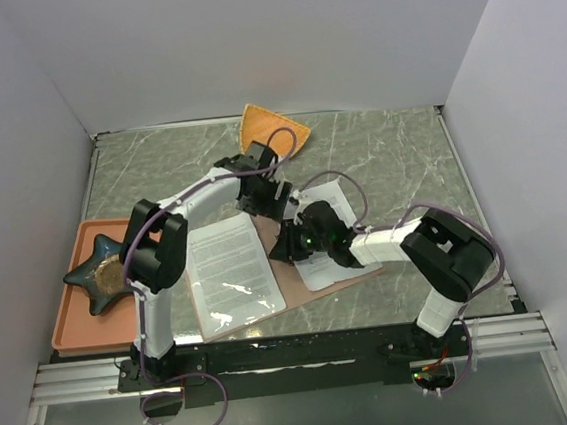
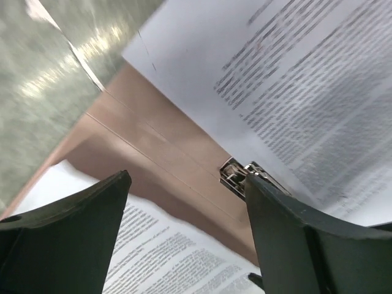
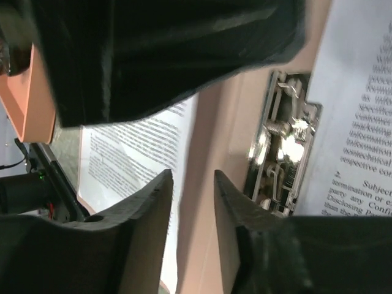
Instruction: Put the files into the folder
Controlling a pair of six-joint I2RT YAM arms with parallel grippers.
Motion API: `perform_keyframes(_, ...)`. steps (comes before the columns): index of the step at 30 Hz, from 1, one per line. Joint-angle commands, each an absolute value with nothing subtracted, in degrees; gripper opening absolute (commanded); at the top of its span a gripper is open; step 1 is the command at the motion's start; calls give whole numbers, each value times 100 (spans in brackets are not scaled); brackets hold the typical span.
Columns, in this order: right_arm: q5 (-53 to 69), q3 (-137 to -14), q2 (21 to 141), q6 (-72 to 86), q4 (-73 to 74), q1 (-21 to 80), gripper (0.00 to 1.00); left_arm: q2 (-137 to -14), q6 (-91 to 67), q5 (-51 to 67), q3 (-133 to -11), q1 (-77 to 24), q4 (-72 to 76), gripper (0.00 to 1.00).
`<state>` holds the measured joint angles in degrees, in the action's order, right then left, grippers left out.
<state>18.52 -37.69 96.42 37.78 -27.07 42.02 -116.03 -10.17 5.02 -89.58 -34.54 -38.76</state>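
1. Your right claw (image 3: 192, 177) has its jaws a little apart with nothing between them. It hangs over the bare middle strip of the folder (image 3: 215, 122), just beside the metal clip (image 3: 282, 141).
2. Your left claw (image 2: 187, 180) is spread wide and empty over the same strip, with the clip showing next to one finger (image 2: 288, 233).
3. The folder lies open and flat on the table (image 1: 388, 152), near the middle of the near edge.
4. The files lie on its two halves. One sheet (image 1: 229, 268) is on the half toward the table's left edge, and another sheet (image 1: 334, 192) is on the other half, partly hidden by your right arm.
5. A salmon tray (image 1: 74, 328) in the near left corner holds a dark star-shaped dish (image 1: 103, 272).
6. An orange fan-shaped dish (image 1: 291, 131) lies by the far edge.
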Motion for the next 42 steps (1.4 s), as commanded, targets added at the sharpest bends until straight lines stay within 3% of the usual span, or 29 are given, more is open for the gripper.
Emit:
perform_keyframes(1,1548,-4393,9212,3235,-1706,4403,46,-11268,-800,975,-9781,-3217,-4332,84)
perform_keyframes(3,1372,-4718,9132,3138,-1190,4465,49,-11180,-774,1237,-10176,-3033,-4535,87)
perform_keyframes(7,810,-5325,8974,2665,-186,4640,99,-10987,-660,1493,-10740,-2717,-4842,96)
perform_keyframes(13,-376,-6081,8815,2329,1332,4737,99,-10100,-370,1740,-10153,-1961,-5018,99)
perform_keyframes(17,-529,-6933,9263,2681,2573,4606,100,-9179,-62,2056,-8960,-1355,-5106,96)
perform_keyframes(21,-195,-7033,9405,2418,2559,4316,100,-8544,377,2320,-7982,-644,-5036,96)
perform_keyframes(24,-780,-7434,9667,2146,2995,4455,100,-8324,694,2626,-7551,-327,-5194,99)
perform_keyframes(26,-1011,-7707,10133,2075,3286,4623,86,-8253,940,2794,-7331,-185,-5317,96)
perform_keyframes(28,-976,-7743,10335,2092,3287,4632,66,-8209,1124,3014,-7208,-18,-5335,92)
perform_keyframes(42,-642,-7506,10722,2285,3023,4754,60,-7998,1380,3366,-6311,343,-4984,87)
